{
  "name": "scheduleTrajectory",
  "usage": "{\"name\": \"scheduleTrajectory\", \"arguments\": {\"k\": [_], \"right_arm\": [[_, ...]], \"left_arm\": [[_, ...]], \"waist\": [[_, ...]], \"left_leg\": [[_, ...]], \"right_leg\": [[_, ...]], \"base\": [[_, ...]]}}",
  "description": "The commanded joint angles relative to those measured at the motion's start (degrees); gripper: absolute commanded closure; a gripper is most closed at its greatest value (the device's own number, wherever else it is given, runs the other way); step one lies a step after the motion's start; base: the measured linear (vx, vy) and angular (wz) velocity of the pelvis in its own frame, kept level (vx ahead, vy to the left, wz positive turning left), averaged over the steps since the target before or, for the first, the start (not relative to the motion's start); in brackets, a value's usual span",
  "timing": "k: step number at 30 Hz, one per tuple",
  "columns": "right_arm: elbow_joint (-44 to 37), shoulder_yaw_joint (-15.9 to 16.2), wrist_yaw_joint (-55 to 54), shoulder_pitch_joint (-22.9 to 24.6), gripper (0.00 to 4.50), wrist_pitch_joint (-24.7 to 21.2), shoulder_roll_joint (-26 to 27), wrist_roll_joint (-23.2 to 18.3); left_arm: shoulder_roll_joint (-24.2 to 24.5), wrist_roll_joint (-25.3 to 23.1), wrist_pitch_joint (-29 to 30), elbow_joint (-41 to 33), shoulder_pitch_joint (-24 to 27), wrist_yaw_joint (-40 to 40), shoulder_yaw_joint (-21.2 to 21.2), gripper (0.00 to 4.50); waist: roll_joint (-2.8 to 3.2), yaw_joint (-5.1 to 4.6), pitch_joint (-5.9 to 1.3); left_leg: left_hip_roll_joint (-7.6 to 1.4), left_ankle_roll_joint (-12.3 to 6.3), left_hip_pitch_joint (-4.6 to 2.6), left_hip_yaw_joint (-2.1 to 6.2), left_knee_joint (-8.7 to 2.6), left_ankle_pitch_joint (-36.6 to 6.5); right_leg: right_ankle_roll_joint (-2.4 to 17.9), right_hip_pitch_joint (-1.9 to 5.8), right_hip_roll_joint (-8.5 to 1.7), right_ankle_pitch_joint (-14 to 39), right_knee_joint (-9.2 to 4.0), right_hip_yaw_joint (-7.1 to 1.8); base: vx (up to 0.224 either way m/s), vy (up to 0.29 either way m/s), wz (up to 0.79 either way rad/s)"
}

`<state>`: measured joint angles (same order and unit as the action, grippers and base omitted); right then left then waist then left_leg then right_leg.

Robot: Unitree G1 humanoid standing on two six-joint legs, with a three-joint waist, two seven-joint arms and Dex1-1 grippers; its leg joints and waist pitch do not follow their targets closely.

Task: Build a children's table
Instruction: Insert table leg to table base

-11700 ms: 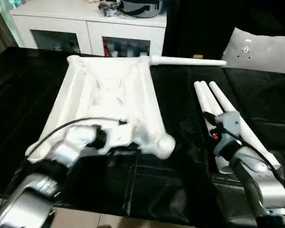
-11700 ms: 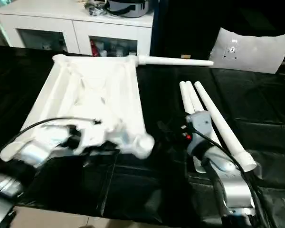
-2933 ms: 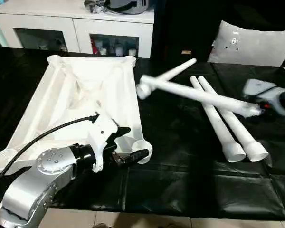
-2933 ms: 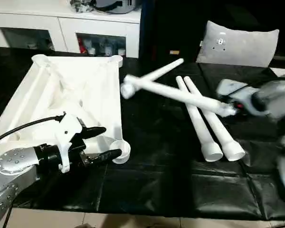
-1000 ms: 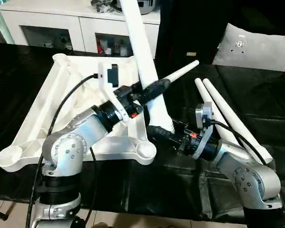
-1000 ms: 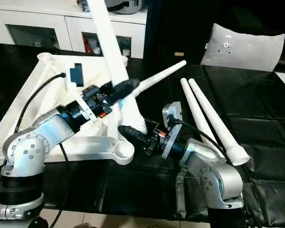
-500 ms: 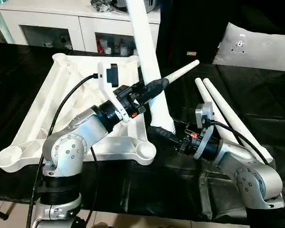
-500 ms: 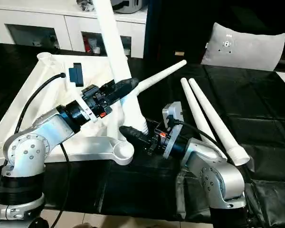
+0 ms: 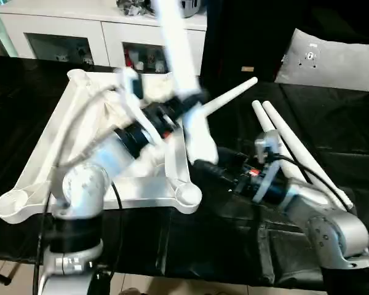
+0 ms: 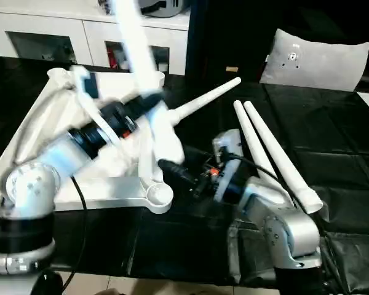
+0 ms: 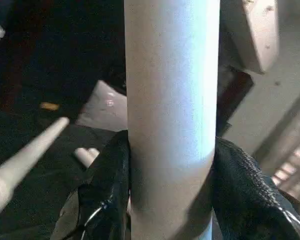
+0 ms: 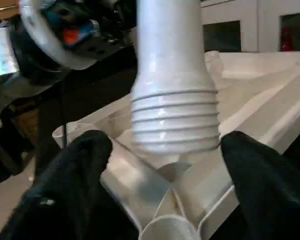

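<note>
Since half a second ago your left gripper (image 11: 170, 200) has swung the leg (image 9: 178, 67) it clamps leftward; your right gripper (image 12: 162, 180) is opening around the threaded end. No leg is seated yet in the upturned top (image 9: 67, 153): one aloft, three on the black cloth (image 9: 234, 246). Motion blur hides the target socket; the leg's upper end is cut off.

You see two shiny silver arms with round joints. A black cable (image 9: 80, 153) loops along the left arm (image 9: 86, 184), and another black cable (image 9: 307, 175) runs over the right arm (image 9: 323, 224). Each wrist is black with a small red spot, and the fingers (image 12: 262, 175) are black and bumpy.
</note>
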<state>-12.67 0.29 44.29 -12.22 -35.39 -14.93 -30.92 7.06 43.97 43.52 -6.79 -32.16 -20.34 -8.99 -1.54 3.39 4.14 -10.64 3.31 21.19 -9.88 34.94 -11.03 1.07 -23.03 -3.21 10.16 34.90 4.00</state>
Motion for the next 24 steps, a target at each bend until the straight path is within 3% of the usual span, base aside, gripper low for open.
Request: {"name": "scheduleTrajectory", "arguments": {"k": [1, 6, 8, 12, 16, 19, 20, 22, 23, 24], "right_arm": [[-1.12, -1.35, 0.89, 1.03, 0.31, 0.69, -0.87, -0.86], [0.65, -6.42, -1.20, 0.98, 0.00, 3.34, -2.93, -0.56], [1.05, -9.30, -2.91, 0.00, 0.00, 2.38, -3.11, -2.10], [1.38, -11.32, -2.85, -1.28, 0.00, -0.90, -4.43, -4.89], [2.05, -10.29, -1.85, -3.08, 0.00, -2.42, -5.78, -5.63], [2.16, -9.69, -1.38, -3.34, 0.00, -2.75, -6.08, -5.37], [2.24, -8.91, -0.50, -3.84, 0.00, -3.45, -6.37, -5.64], [2.10, -7.45, 1.82, -4.48, 0.00, -4.05, -7.21, -6.03], [1.99, -4.05, 7.77, -6.00, 0.00, -5.34, -9.72, -7.00], [1.99, -4.05, 7.77, -6.00, 0.00, -5.34, -9.72, -7.00]], "left_arm": [[0.48, -0.79, -0.60, 0.37, -0.86, 0.37, -0.15, 2.56], [1.46, -1.16, -0.43, 0.01, -0.82, -0.33, 0.59, 2.57], [1.58, -1.25, -0.39, -0.08, -0.82, -0.52, 0.83, 2.57], [1.64, -1.50, -0.45, 0.00, -0.96, -0.98, 1.23, 2.57], [2.40, -1.89, -0.47, -0.60, -0.83, -2.73, 2.65, 2.57], [2.72, -1.80, -0.52, -0.89, -0.72, -3.66, 3.06, 2.57], [3.44, -1.40, -0.38, -1.37, -0.55, -5.66, 3.83, 2.57], [4.72, -0.76, 0.02, -2.14, -0.36, -8.90, 5.07, 2.57], [7.38, 0.93, 1.41, -3.59, -0.39, -15.47, 7.31, 2.57], [7.38, 0.93, 1.41, -3.59, -0.39, -15.47, 7.31, 2.57]], "waist": [[0.66, 0.11, -3.85], [0.56, 0.22, -3.76], [0.48, 0.20, -3.69], [0.52, 0.17, -3.80], [0.20, 0.13, -3.96], [0.33, 0.19, -3.92], [0.11, 0.16, -4.03], [0.30, 0.27, -4.09], [0.20, 0.33, -4.20], [0.20, 0.33, -4.20]], "left_leg": [[-2.17, 0.33, -0.47, 1.07, -4.36, -10.89], [-2.19, 0.40, -0.55, 0.96, -4.38, -11.22], [-2.03, 0.08, -0.50, 0.91, -4.32, -11.13], [-2.08, -0.29, -0.53, 0.97, -4.29, -10.51], [-2.06, -0.57, -0.45, 0.88, -4.19, -9.43], [-2.07, -0.48, -0.48, 0.83, -4.15, -9.28], [-2.10, -0.49, -0.42, 0.81, -4.13, -9.14], [-2.21, -0.70, -0.51, 0.84, -4.19, -8.83], [-2.23, -0.65, -0.56, 0.91, -4.14, -8.90], [-2.23, -0.65, -0.56, 0.91, -4.14, -8.90]], "right_leg": [[5.46, 2.84, -4.27, 19.15, -5.24, -2.86], [6.46, 2.80, -4.35, 18.67, -5.16, -2.89], [6.27, 2.82, -4.41, 20.57, -5.39, -2.87], [6.26, 2.86, -4.19, 19.73, -5.28, -2.73], [6.83, 2.99, -4.23, 18.47, -5.11, -2.76], [7.08, 2.94, -4.30, 18.45, -5.09, -2.79], [7.08, 3.01, -4.33, 18.41, -5.08, -2.80], [7.22, 3.02, -4.38, 18.16, -4.94, -2.86], [7.55, 3.13, -4.45, 18.06, -4.79, -2.78], [7.55, 3.13, -4.45, 18.06, -4.79, -2.78]], "base": [[0.000, 0.000, 0.00], [0.000, 0.000, 0.00], [0.000, 0.000, 0.00], [0.000, 0.000, 0.00], [0.000, 0.000, 0.00], [0.000, 0.000, 0.00], [0.000, 0.000, 0.00], [0.000, 0.000, 0.00], [0.000, 0.000, 0.00], [0.000, 0.000, 0.00]]}}
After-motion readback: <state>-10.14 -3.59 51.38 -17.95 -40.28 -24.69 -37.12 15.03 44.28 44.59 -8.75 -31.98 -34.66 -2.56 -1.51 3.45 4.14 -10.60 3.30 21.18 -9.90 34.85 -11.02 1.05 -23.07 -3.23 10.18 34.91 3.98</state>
